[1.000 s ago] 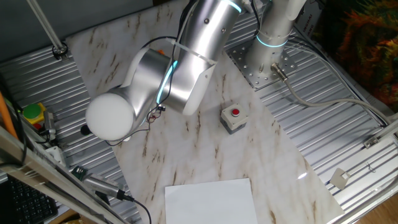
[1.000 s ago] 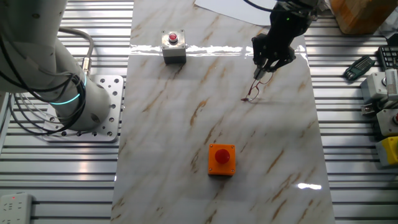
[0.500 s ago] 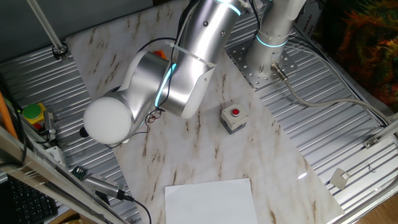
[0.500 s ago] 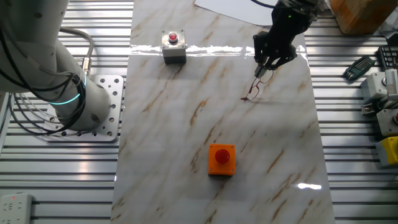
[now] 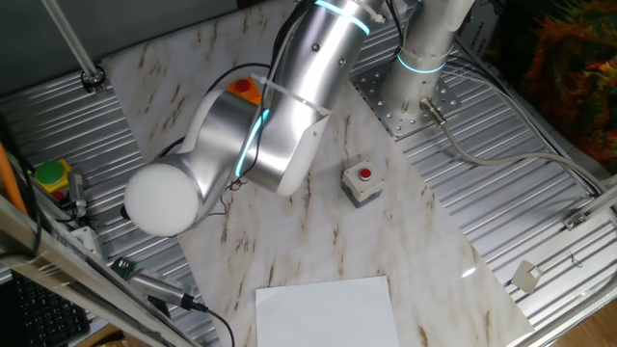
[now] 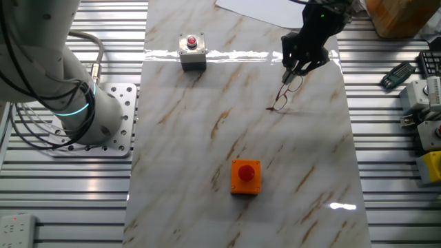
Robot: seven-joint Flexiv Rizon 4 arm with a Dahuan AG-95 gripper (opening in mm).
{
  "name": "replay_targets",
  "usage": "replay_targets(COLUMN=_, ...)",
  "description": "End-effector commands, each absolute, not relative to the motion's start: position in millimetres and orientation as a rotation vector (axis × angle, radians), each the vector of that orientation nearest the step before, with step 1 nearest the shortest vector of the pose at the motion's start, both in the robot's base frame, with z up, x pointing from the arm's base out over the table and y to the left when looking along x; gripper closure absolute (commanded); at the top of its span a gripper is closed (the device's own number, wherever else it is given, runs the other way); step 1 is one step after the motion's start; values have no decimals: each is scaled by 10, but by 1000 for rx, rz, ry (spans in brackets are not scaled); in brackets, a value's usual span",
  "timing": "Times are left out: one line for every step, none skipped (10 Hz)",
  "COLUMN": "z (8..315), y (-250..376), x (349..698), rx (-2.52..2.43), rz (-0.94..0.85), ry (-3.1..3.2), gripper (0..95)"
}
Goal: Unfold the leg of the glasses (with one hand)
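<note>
- We saw the glasses [image 6: 284,95] on the marble table [image 6: 207,158], toward its two o'clock area, tilted with one end raised.
- Our gripper [image 6: 289,74] pinched the upper end of the thin frame; the lower end touched the tabletop.
- We could not single out the leg.
- A grey button box [image 6: 192,52] sat at eleven o'clock, an orange button box [image 6: 245,176] at six.
</note>
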State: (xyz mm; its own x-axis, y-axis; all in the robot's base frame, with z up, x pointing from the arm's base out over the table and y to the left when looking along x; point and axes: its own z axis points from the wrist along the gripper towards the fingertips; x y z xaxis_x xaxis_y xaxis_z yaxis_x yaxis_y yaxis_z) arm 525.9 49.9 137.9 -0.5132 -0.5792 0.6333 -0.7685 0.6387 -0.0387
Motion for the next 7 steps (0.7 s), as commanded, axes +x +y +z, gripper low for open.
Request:
replay_targets(z=1374, y=492, x=5238, rx=1045, rz=424, ry=-2283, gripper=950)
replay_targets(z=1374, y=492, x=5238, rx=1044, rz=422, ry=-2286, gripper=950)
replay_targets(z=1374, y=492, x=5238, rx=1043, rz=419, ry=-2290, gripper=950)
replay_targets(z=1373, y=492, x=5237, rx=1040, rz=414, ry=-2297, gripper=950)
replay_targets(z=1372, y=492, x=5237, rx=1040, rz=409, ry=-2302, gripper=950)
replay_targets(z=1371, y=492, x=5237, rx=1044, rz=408, ry=-2302, gripper=950)
replay_targets(z=1370, y=492, x=5237, rx=1046, rz=407, ry=-2303, gripper=950)
